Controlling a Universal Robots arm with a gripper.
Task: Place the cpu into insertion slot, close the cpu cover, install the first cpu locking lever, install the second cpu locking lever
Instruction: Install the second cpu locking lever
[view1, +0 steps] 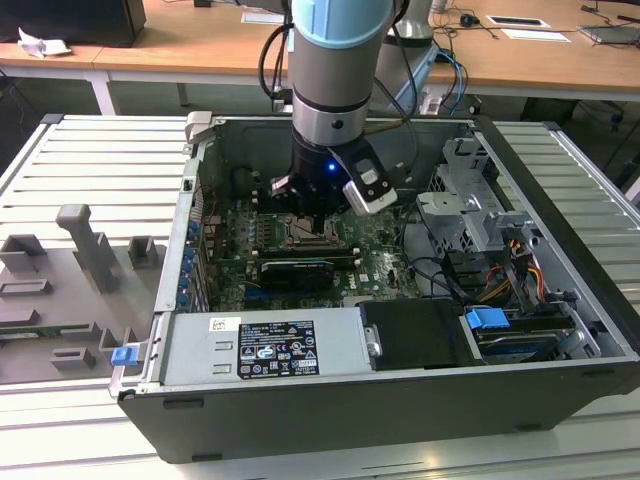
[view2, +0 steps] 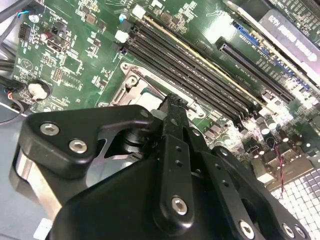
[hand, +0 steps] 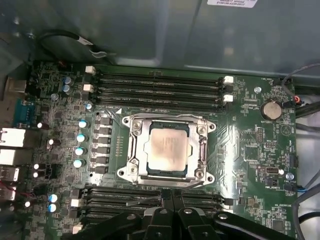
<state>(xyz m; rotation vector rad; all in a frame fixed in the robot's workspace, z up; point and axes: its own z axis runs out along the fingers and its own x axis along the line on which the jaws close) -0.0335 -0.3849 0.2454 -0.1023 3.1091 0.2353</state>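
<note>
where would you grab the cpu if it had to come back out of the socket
Probably by two opposite edges of its metal top, coming straight down from above. In the first wrist view the cpu lies flat in the insertion slot, with the cpu cover framing it closely on all sides, so a sideways approach looks blocked and only the top face is exposed.

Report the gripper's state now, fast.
Gripper: shut, holding nothing, fingertips together just beside the insertion slot where the cpu sits under the closed cpu cover.

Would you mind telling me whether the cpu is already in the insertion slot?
In. The cpu lies flat inside the insertion slot, with the cpu cover framing it.
</note>
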